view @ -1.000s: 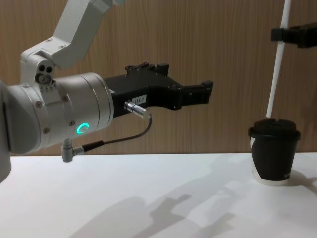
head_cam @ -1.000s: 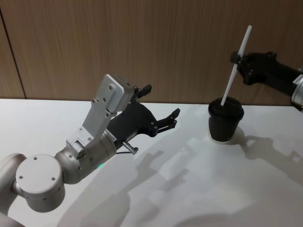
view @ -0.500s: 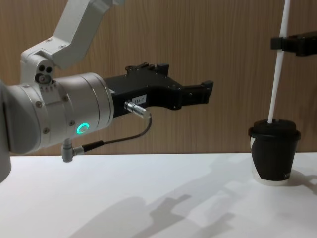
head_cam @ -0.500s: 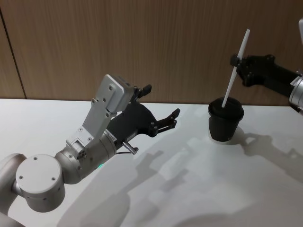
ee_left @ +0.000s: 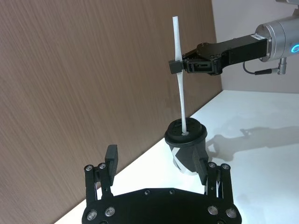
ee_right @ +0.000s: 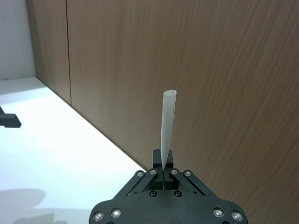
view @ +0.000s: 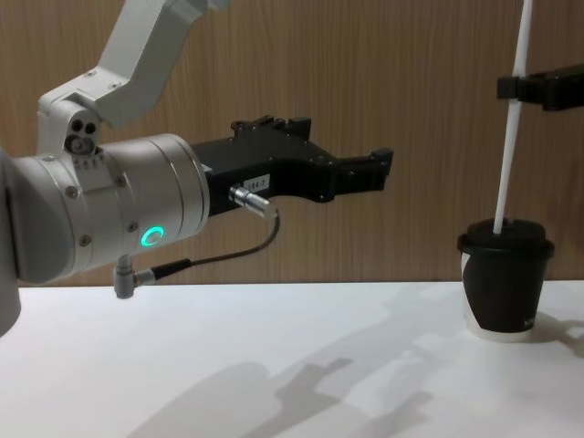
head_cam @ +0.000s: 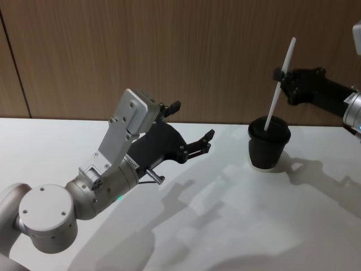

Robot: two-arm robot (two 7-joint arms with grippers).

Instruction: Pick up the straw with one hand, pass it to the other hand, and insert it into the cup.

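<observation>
Straw (head_cam: pixel 277 93) tip now lower, inside cup (head_cam: pixel 269 144) lid; right gripper (head_cam: pixel 280 74) still pinching it; left gripper (head_cam: pixel 192 125) unmoved, fingers spread.

The left hand (view: pixel 379 169) is black with two fingers, joined to a bulky silver-grey cylinder (view: pixel 109 214) bearing a green glowing ring (view: pixel 152 237); a dark cable (view: pixel 219 258) leaves at its 5 o'clock. The right hand (head_cam: pixel 280 74) is slim, black, with silver screws.
</observation>
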